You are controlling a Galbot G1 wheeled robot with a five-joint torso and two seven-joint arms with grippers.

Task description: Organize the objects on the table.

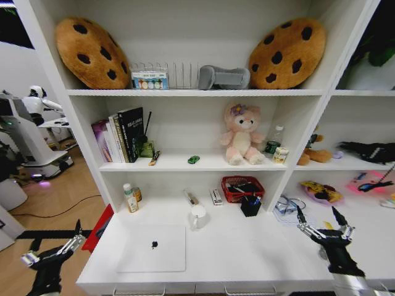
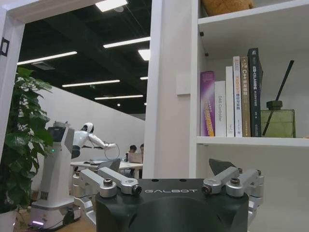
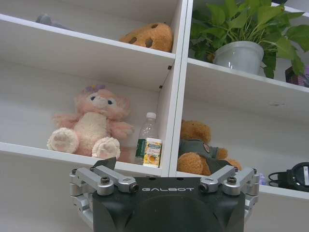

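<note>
On the white table point(image 1: 247, 250) a closed silver laptop point(image 1: 151, 249) lies near the front edge, left of centre. A tiny green toy car point(image 1: 194, 159) and a dark pen point(image 1: 154, 158) rest on the shelf above the desk top. Blue pens stand in a black holder point(image 1: 250, 206) at the back of the desk. My left gripper point(image 1: 54, 245) hangs open off the table's left end, holding nothing. Over the table's right part my right gripper point(image 1: 317, 213) is open and empty too, fingers point(image 3: 115, 180) spread toward the shelves.
A white mug point(image 1: 197, 216), two bottles point(image 1: 130, 198) and a red basket point(image 1: 242, 188) stand behind the laptop. Books point(image 1: 121, 135), a pink plush toy point(image 1: 241, 134) and cookie cushions point(image 1: 91, 52) fill the shelves. Cables and clutter point(image 1: 286, 206) lie on the right. Another robot point(image 1: 24, 139) stands left.
</note>
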